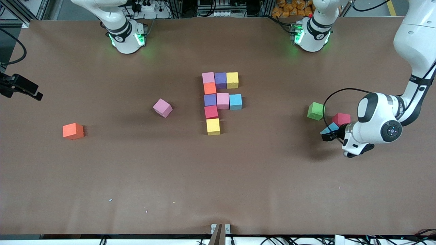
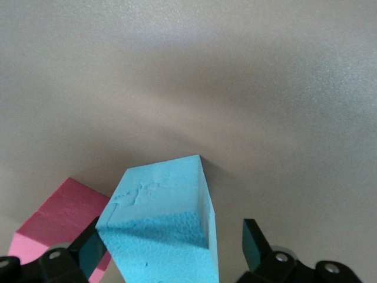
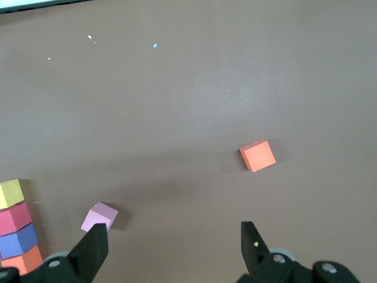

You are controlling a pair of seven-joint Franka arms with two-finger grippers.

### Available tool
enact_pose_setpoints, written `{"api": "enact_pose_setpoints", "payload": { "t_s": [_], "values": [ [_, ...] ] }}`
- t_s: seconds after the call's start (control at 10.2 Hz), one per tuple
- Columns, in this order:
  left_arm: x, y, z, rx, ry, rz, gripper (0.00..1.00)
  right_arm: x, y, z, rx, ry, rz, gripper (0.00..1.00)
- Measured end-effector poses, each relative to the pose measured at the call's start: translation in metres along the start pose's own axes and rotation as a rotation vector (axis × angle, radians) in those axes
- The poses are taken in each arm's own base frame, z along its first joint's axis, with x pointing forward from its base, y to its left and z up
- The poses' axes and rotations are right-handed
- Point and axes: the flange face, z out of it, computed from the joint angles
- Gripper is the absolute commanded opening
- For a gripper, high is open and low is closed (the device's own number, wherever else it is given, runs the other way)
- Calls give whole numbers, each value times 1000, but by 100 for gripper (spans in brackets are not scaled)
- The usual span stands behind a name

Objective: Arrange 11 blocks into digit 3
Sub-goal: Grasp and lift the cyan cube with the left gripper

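Nine blocks lie joined mid-table: pink, purple and yellow in a row, then orange, purple, red and yellow in a column, with pink and light blue beside it. My left gripper is open, its fingers on either side of a loose light blue block on the table. A red block and a green block lie close by. My right gripper is open and empty, high over the table.
A loose pink block and a loose orange block lie toward the right arm's end. My right gripper sticks in over that end's edge. A cable loops over the table by the left wrist.
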Motion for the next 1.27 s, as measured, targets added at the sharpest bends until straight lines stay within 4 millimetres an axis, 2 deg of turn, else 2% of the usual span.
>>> {"api": "enact_pose_setpoints", "payload": {
  "t_s": [0.29,0.39,0.69,0.78,0.88,1.08,1.18,1.27],
  "values": [
    [-2,5,1,3,0,7,97,0,0,0,1,0,1,100],
    [-3,8,1,4,0,11,89,0,0,0,1,0,2,100],
    [-4,10,1,5,0,15,40,0,1,0,1,0,4,100],
    [-4,11,0,4,2,15,20,0,1,0,1,0,4,100],
    [-4,11,-1,4,4,15,14,0,1,0,1,0,4,100],
    [-3,14,-5,-2,16,19,15,0,1,0,1,0,5,100],
    [-5,25,-10,-6,29,39,14,0,1,0,1,0,5,100],
    [-12,50,-20,-10,50,80,14,0,1,0,1,0,5,100]
  ]
}}
